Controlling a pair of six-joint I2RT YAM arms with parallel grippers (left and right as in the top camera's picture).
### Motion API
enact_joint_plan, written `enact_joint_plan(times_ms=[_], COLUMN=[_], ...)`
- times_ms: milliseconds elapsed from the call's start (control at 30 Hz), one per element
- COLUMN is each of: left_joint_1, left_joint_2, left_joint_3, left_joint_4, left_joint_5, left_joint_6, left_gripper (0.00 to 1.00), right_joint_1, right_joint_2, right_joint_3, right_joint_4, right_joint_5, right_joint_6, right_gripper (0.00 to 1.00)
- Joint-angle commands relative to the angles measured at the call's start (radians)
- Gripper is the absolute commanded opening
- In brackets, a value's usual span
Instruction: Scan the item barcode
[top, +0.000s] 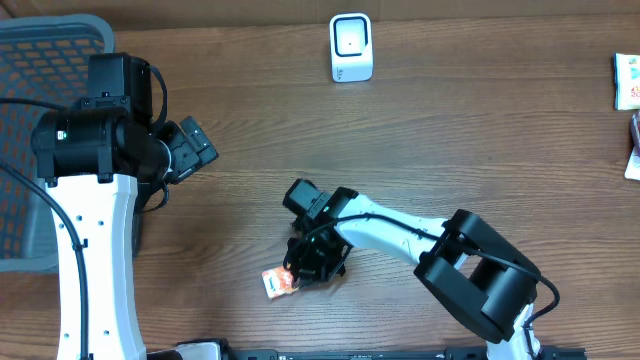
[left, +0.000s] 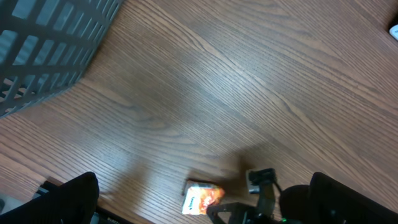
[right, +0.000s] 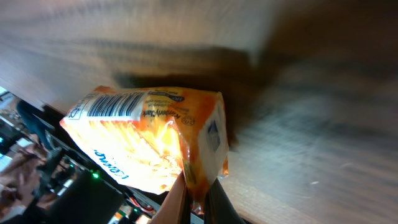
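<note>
The item is a small orange and white tissue packet (top: 279, 284) lying near the table's front edge, and it also shows in the left wrist view (left: 201, 198). My right gripper (top: 300, 273) is shut on the packet's sealed edge (right: 198, 186). The packet (right: 149, 143) fills the right wrist view, and its barcode (right: 115, 104) shows on the upper side. A white scanner (top: 351, 47) stands upright at the back of the table. My left gripper (top: 192, 150) hovers open at the left, its dark fingers (left: 68, 199) wide apart and holding nothing.
A grey mesh basket (top: 40, 60) stands at the left edge, its corner also in the left wrist view (left: 43, 43). More packets (top: 627, 80) lie at the far right edge. The right arm (top: 470, 270) stretches across the front right.
</note>
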Motion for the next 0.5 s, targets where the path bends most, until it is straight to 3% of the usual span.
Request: enact_joint_plan(times_ms=[0,233,267,333,467], left_joint_1=[0.002,-0.022,-0.032,-0.051,-0.095], left_joint_2=[-0.001,0.047,0.055,0.066,0.090], left_joint_3=[0.012,-0.007,-0.021,-0.053,-0.129], left_joint_4=[-0.004,-0.016,-0.010,0.011,0.077], left_joint_5=[-0.002,0.071,0.073,0.084,0.149], left_joint_6=[-0.019,-0.012,-0.012,-0.011,0.054], left_gripper=[0.99,0.99,1.00,1.00,1.00], right_joint_1=[-0.084,-0.372,-0.381,-0.393,-0.393], right_joint_2=[0.005,0.005,0.005,0.004,-0.018], right_joint_3=[-0.005,-0.005,-0.005,-0.004,-0.002], right_joint_4=[-0.011,0.047,0.051,0.047,-0.017], right_joint_5=[0.001,-0.172,-0.188,-0.204,-0.187], right_joint_6=[0.004,0.050,0.038,-0.005,-0.089], right_gripper=[0.04,0.04,0.06,0.22,0.26])
